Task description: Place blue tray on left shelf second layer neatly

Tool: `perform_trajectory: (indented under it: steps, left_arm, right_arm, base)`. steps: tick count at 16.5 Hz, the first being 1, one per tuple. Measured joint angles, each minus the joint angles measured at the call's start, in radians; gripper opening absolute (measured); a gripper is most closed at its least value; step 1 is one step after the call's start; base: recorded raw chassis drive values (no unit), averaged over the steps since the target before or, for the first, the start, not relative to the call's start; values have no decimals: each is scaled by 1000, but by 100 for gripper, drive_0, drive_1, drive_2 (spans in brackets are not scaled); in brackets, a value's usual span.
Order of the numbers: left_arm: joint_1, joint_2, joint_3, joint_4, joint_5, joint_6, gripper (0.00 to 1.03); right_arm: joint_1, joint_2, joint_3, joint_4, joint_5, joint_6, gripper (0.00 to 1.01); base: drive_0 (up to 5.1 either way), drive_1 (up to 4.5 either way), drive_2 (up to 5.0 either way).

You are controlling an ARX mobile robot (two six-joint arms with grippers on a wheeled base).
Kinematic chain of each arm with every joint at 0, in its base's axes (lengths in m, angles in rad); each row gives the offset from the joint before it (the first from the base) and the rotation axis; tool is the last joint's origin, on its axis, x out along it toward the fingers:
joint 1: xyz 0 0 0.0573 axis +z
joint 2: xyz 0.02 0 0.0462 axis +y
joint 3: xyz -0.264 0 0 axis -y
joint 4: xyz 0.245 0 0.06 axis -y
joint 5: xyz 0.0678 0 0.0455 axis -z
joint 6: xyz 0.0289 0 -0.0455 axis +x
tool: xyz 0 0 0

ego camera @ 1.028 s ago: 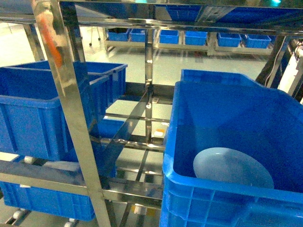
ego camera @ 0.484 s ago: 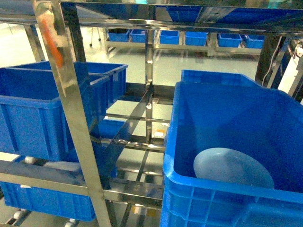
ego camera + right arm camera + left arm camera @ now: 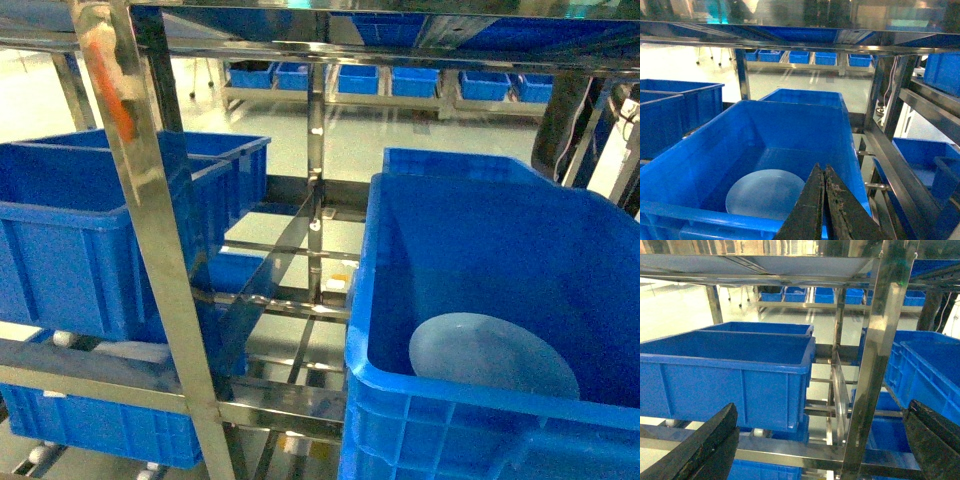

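Blue tray (image 3: 493,356) is lying flat on the floor of the big blue crate (image 3: 400,260) on the right side of the rack, near the front wall, nothing touching it. My right gripper (image 3: 823,200) hangs just outside the crate's front rim with its fingers pressed together, holding nothing; my left gripper (image 3: 815,440) is spread wide, also holding nothing, facing the left-hand crate (image 3: 730,365). Tray looks rigid, glossy and light, so probably slippery and chip-prone; I'd pinch the low raised rim at the near edge, since a flat-lying disc gives no other purchase. Crate walls are deep and smooth, so approach has to come from above. Rack is mirror-like steel post (image 3: 140,200) and crossbars, open slats, more blue crates on the far shelving across a pale shiny floor.
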Motion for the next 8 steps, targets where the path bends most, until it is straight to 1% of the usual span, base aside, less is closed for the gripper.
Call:
perform_trajectory:
  steps: [6,7,8]
  left_arm:
    - [0,0,0,0,0,0,98]
    - [0,0,0,0,0,0,98]
    - [0,0,0,0,0,0,98]
  right_arm:
    - [0,0,0,0,0,0,2]
    - [0,0,0,0,0,0,9]
    - [0,0,0,0,0,0,18]
  base:
    - [0,0,0]
    - [0,0,0]
    - [0,0,0]
